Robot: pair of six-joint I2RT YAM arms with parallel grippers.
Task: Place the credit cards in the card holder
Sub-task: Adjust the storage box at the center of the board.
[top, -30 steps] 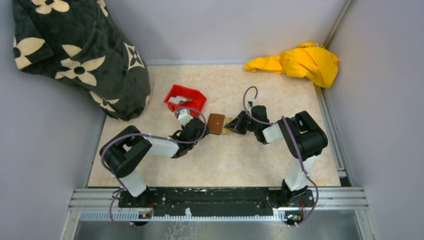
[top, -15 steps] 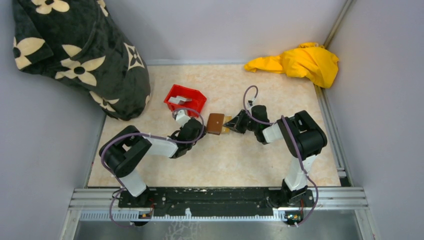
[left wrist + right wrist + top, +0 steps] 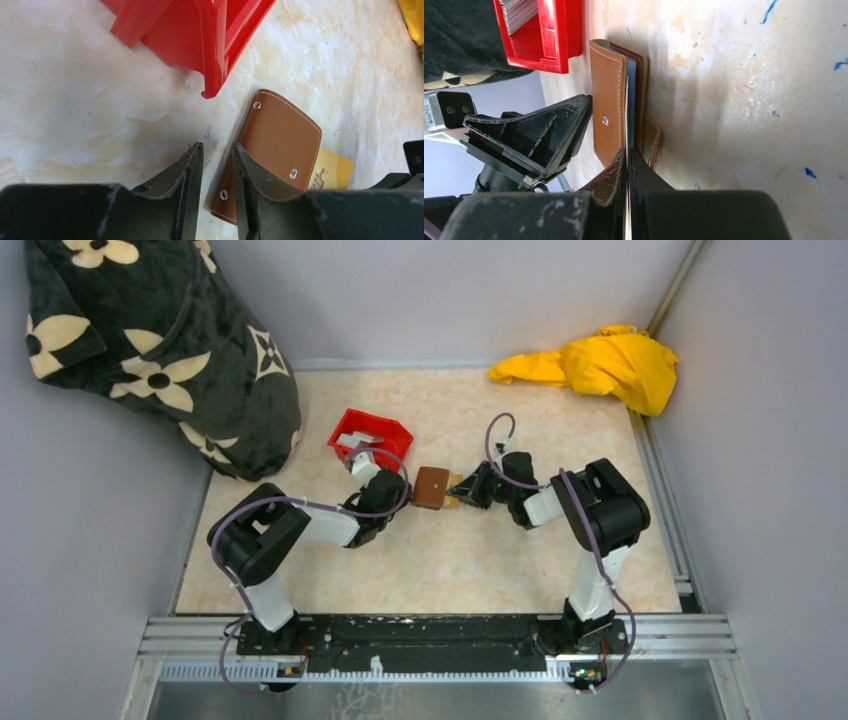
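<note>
Left wrist: card holder (image 3: pixel 280 145) lengthwise, tilted rightward

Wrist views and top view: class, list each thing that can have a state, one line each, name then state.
card holder: lying flat, flaps ajar.
credit card: partly slid into the card holder.
right gripper: shut on the credit card.
left gripper: slightly open, empty, beside the card holder.
red bin: upright, spare cards inside.
yellow cloth: crumpled.

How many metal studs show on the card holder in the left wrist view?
3 studs on the card holder: far corner, right edge, near corner. Others may be hidden.
</note>
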